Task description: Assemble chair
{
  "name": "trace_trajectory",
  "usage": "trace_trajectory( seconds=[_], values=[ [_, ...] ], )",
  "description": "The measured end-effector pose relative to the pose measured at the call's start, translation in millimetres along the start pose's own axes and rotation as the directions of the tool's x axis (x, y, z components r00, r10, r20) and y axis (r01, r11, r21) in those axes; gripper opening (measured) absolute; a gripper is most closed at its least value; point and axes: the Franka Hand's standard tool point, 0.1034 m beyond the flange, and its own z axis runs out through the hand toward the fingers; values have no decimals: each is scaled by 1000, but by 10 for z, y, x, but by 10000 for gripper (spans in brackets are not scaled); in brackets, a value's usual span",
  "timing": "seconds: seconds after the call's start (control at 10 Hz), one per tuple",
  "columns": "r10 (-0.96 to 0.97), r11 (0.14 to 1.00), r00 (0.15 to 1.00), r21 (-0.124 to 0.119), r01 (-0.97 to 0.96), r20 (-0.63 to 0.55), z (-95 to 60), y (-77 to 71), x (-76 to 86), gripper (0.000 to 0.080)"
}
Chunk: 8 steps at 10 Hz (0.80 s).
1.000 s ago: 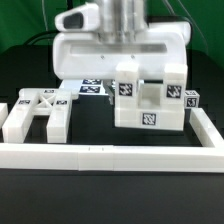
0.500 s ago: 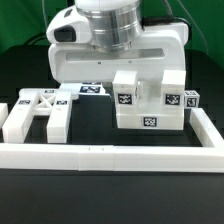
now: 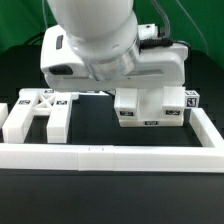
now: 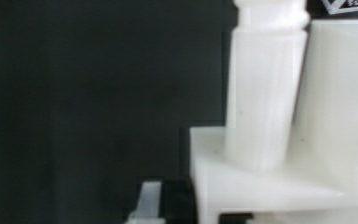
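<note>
At the exterior view's left an H-shaped white chair part (image 3: 38, 112) lies flat on the black table (image 3: 95, 128), with the square tags (image 3: 50, 99) on its top too blurred to read. Right of it the gripper (image 3: 140, 80) hangs over the blocky chair assembly (image 3: 150, 108); its fingers grip part of it. A white border rail (image 3: 110, 156) runs along the front

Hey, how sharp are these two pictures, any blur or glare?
Exterior view: the arm looms close and slightly soft, hiding part of the chair assembly. Wrist view: soft focus; the white chair part is washed out, with fuzzy edges.
</note>
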Motion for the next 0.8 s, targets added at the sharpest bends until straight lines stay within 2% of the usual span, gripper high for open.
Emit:
trace_trajectory(
  seconds=[0.1, 0.2, 0.3, 0.5, 0.7, 0.8],
  values=[
    [50, 999, 992, -23, -47, 116, 63, 28, -99, 31],
    [87, 996, 971, -36, -81, 222, 60, 63, -161, 31],
    [79, 997, 963, -33, -72, 256, 46, 123, -129, 31],
    [68, 998, 957, -14, -67, 282, 188, 176, -232, 31],
    [79, 997, 962, -8, -80, 262, 270, 245, -163, 31],
    [81, 997, 964, -9, -82, 253, 304, 254, -117, 108]
  ],
)
